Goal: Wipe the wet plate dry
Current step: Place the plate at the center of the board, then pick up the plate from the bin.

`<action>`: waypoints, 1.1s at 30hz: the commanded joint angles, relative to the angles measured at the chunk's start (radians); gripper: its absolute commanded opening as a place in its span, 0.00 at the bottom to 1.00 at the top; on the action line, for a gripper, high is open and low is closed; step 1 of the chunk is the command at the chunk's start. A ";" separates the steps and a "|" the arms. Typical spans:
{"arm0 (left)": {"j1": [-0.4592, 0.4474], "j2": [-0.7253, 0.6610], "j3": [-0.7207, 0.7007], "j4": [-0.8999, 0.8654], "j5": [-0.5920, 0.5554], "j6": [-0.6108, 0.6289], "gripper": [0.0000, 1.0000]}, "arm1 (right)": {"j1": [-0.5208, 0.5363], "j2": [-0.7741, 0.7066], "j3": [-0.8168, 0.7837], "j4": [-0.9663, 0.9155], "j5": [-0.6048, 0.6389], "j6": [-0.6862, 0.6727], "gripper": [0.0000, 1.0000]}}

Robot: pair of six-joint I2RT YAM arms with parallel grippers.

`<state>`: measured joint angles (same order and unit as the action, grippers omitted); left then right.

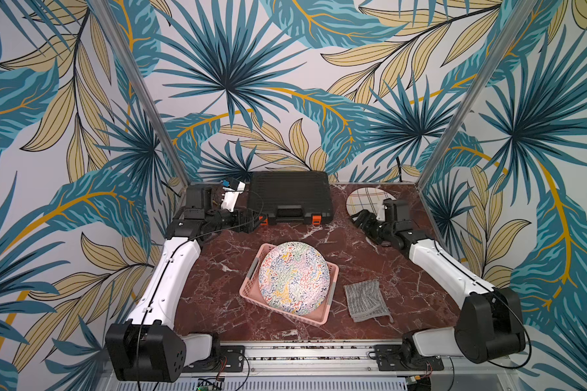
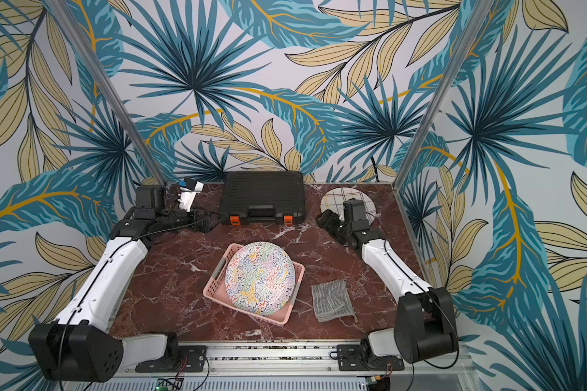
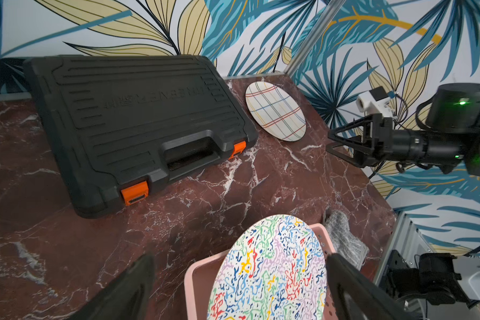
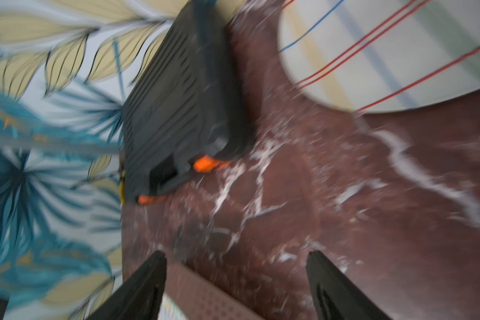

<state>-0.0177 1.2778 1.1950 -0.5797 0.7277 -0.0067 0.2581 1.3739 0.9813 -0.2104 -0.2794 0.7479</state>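
Currently the round multicoloured squiggle-pattern plate [image 1: 294,277] leans in the pink plastic basket [image 1: 248,291] at centre; the grey cloth [image 1: 366,299] lies just right. Left gripper [image 1: 253,221] and right gripper [image 3: 330,142]: both released, empty, far side.

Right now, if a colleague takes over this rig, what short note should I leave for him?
Left pincer: open, empty, by the black tool case.
Right pincer: open, empty, near the plaid plate, which lies flat at the back.
Squiggle-patterned plate leans in the pink basket; folded grey cloth lies on the table beside the basket.
Done: cannot tell whether any plate is wiped.
Left: probably take the cloth and wipe.
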 commanded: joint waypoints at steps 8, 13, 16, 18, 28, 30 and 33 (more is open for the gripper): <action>0.008 -0.050 -0.113 0.044 0.007 0.058 1.00 | 0.287 -0.091 -0.109 -0.220 -0.046 -0.303 0.78; 0.008 -0.028 -0.114 0.055 0.023 0.037 1.00 | 0.359 -0.024 -0.074 -0.269 -0.004 -0.366 0.77; 0.009 -0.025 -0.112 0.054 0.031 0.029 1.00 | 0.369 0.015 -0.068 -0.261 0.017 -0.366 0.76; 0.009 -0.029 -0.112 0.055 0.035 0.025 1.00 | 0.372 0.024 -0.069 -0.256 0.043 -0.367 0.76; 0.008 -0.043 -0.121 0.068 0.037 0.024 1.00 | 0.385 0.107 -0.066 -0.172 0.009 -0.375 0.74; 0.008 -0.043 -0.122 0.069 0.038 0.021 1.00 | 0.390 0.119 -0.071 -0.118 -0.014 -0.360 0.72; 0.007 -0.039 -0.123 0.073 0.039 0.015 1.00 | 0.391 0.146 -0.069 -0.061 -0.022 -0.343 0.64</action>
<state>-0.0177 1.2564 1.0779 -0.5346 0.7486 0.0143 0.6445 1.4960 0.9146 -0.3286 -0.2817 0.3882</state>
